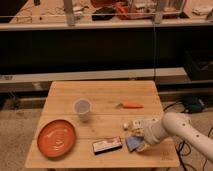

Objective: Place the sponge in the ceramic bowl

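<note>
The sponge (132, 143), a small light-blue pad, lies near the front right of the wooden table (102, 102). My gripper (135, 131) reaches in from the right on a white arm and sits right at the sponge, partly covering it. The ceramic bowl (56, 138), a wide orange-red dish, rests at the table's front left, well apart from the gripper.
A translucent whitish cup (82, 109) stands mid-table. An orange carrot (132, 105) lies toward the right back. A flat black-and-white box (107, 145) lies just left of the sponge. Shelving and a dark rack stand behind the table; cables lie on the floor at right.
</note>
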Tool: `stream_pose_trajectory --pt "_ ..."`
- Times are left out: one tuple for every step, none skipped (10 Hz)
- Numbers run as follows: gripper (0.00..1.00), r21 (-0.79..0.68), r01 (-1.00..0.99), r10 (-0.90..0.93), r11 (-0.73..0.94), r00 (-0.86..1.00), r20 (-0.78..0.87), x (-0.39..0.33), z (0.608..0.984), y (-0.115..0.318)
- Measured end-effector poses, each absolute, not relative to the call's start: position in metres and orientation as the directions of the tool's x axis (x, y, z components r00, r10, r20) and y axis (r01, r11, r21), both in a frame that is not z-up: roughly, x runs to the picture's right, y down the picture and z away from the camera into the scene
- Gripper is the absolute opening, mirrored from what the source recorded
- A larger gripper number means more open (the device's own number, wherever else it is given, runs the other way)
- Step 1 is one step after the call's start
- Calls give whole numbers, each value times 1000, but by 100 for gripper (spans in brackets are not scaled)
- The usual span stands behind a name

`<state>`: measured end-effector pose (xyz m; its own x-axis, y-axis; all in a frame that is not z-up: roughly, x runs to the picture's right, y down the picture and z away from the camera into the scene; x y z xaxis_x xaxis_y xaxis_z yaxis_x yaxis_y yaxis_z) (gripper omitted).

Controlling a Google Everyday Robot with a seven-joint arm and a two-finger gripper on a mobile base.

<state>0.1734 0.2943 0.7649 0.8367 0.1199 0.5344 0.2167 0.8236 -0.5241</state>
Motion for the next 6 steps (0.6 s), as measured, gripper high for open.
stream_pose_trajectory --pt "11 -515 218 112 829 838 534 176 762 288" --pt "11 -508 220 104 833 839 535 177 760 282" --pt "11 -505 221 101 834 839 535 177 758 280" --pt "11 -499 227 93 837 838 537 175 756 278" --pt "12 -489 233 81 841 838 540 172 752 271" --pt "15 -483 238 73 843 838 541 171 747 264"
